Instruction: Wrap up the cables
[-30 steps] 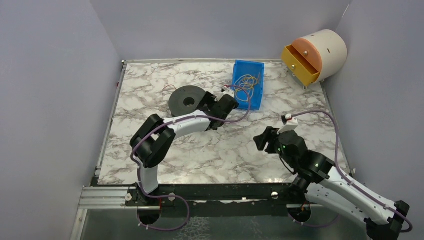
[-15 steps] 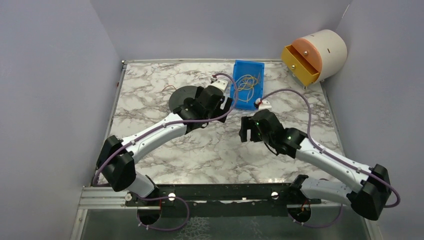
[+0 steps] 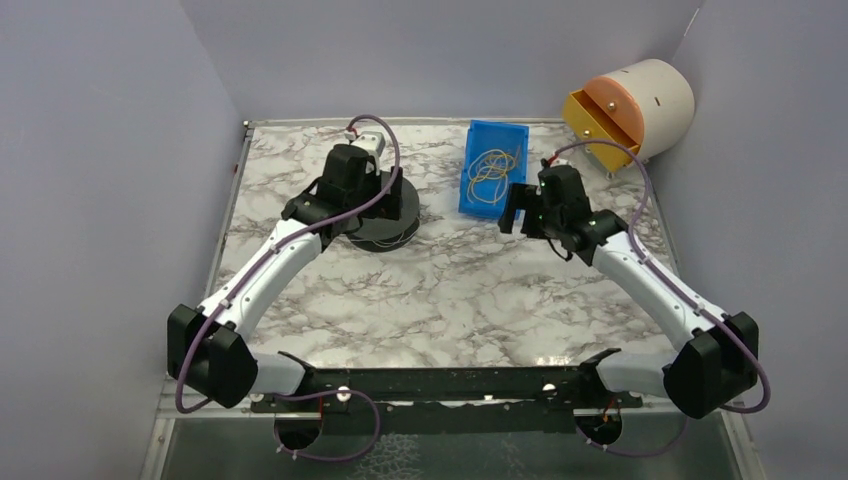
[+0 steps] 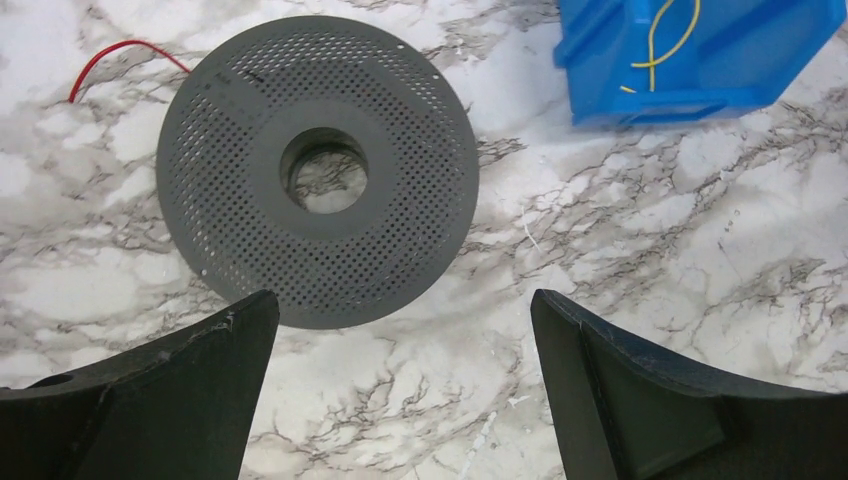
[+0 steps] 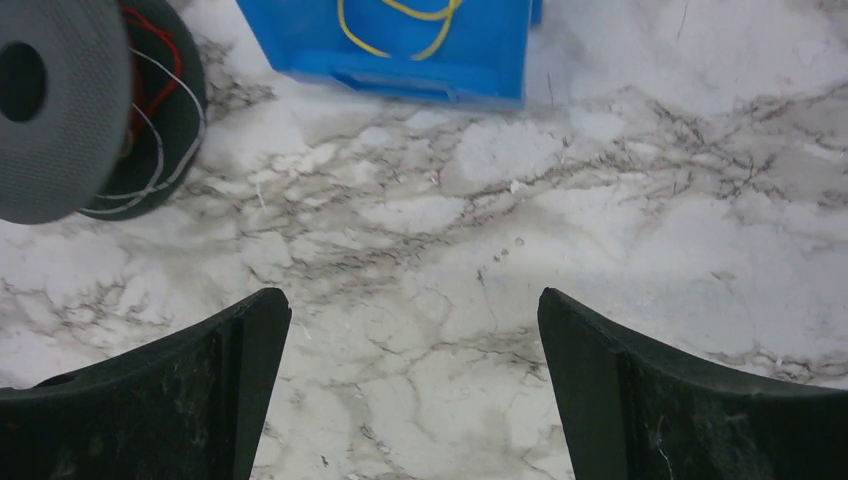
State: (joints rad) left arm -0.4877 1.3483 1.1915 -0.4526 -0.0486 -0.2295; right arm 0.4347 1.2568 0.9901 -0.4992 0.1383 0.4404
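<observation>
A grey perforated spool (image 4: 320, 185) lies flat on the marble table. A thin red cable (image 4: 120, 55) trails from its far left edge. In the right wrist view, red and pale strands (image 5: 150, 95) are wound under the spool's top disc (image 5: 55, 110). My left gripper (image 4: 405, 330) is open and empty, hovering above the spool; in the top view its fingers are over the spool. My right gripper (image 5: 413, 330) is open and empty over bare marble; in the top view it (image 3: 512, 212) is at the near right corner of the blue bin.
A blue bin (image 3: 493, 168) with loose yellow and other thin wires (image 3: 490, 163) stands at the far middle; it also shows in the left wrist view (image 4: 700, 60) and right wrist view (image 5: 400, 55). A cream drum with a yellow drawer (image 3: 630, 110) sits at the far right. Grey walls enclose the table.
Both arms reached out toward the far side. The left gripper swung left from beside the bin to over the spool. The right gripper moved from near right up to the bin's corner.
</observation>
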